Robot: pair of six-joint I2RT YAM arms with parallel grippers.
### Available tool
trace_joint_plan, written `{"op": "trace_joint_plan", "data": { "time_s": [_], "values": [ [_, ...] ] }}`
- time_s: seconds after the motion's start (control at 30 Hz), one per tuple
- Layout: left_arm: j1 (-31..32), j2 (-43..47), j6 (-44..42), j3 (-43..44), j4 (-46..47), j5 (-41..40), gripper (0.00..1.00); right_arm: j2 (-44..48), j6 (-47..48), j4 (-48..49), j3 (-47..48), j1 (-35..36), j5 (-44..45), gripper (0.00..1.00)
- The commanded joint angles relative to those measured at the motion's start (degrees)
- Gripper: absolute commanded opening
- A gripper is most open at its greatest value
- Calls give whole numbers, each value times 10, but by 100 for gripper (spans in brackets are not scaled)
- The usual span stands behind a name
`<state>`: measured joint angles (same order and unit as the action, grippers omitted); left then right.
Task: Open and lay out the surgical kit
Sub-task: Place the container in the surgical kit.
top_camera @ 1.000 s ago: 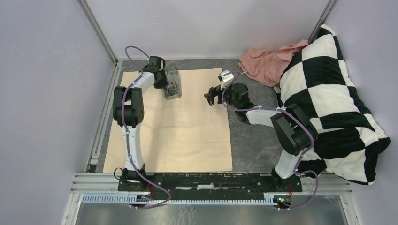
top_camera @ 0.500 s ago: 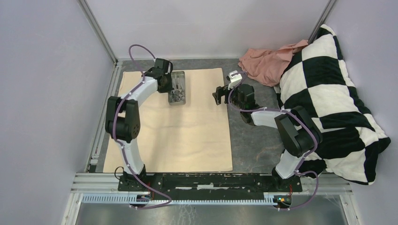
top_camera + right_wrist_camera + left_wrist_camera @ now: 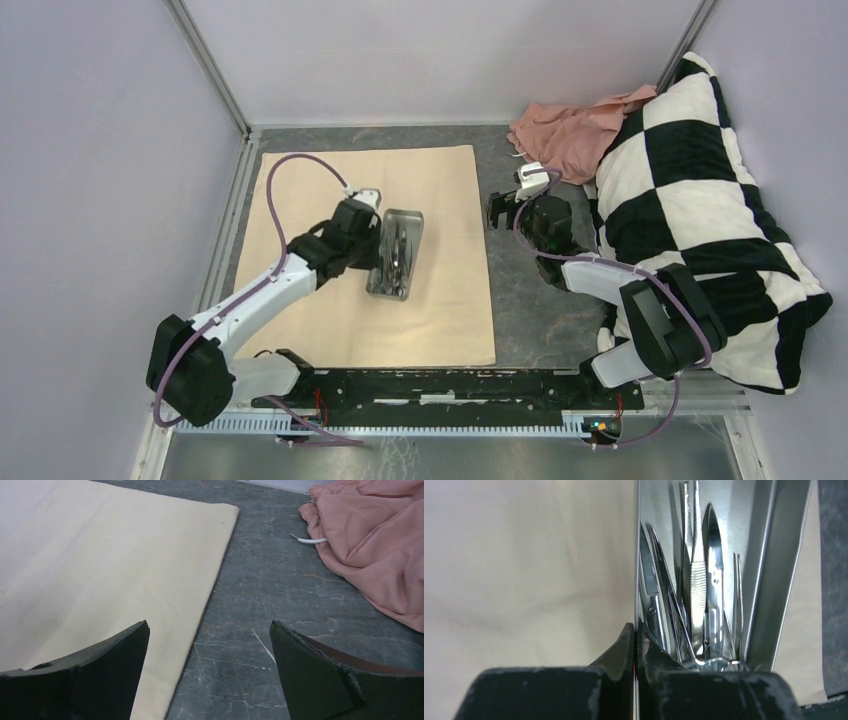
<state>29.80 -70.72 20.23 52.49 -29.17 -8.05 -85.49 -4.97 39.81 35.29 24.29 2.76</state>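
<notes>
Beige cloth wrap (image 3: 440,300) flat on grey tabletop (image 3: 530,310), lavender walls (image 3: 450,60)

Tray (image 3: 774,555): dull grey metal, walls satin.
Instruments (image 3: 696,580) inside it: smooth shiny metal, one with a ribbed grip.
Wrap (image 3: 330,310): beige woven cloth, matt, lying smooth.
Table (image 3: 260,580): dark grey, matt, scratched, stone-like.
Far right: pink cloth (image 3: 565,125), soft, matt, crumpled.
Right: black-and-white checked blanket (image 3: 700,200), plush, fleecy.
</notes>
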Motion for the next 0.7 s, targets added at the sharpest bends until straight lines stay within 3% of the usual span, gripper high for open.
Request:
{"op": "trace_joint_plan", "data": {
  "time_s": [0.0, 0.13, 0.23, 0.4, 0.67],
  "values": [
    [74, 38, 96, -48, 51, -20, 2, 29, 13, 25, -19, -14, 33, 98],
    [146, 28, 193, -65, 52, -89, 2, 32, -6, 36, -29, -27, 18, 98],
    [188, 10, 233, -80, 101, -91, 2, 24, -12, 39, -28, -28, 11, 98],
    [279, -66, 214, -47, 121, -150, 2, 13, -18, 36, -23, -32, 5, 98],
    [316, -159, 210, -23, 148, -159, 2, 10, -23, 39, -24, -39, -2, 98]
  ]
}}
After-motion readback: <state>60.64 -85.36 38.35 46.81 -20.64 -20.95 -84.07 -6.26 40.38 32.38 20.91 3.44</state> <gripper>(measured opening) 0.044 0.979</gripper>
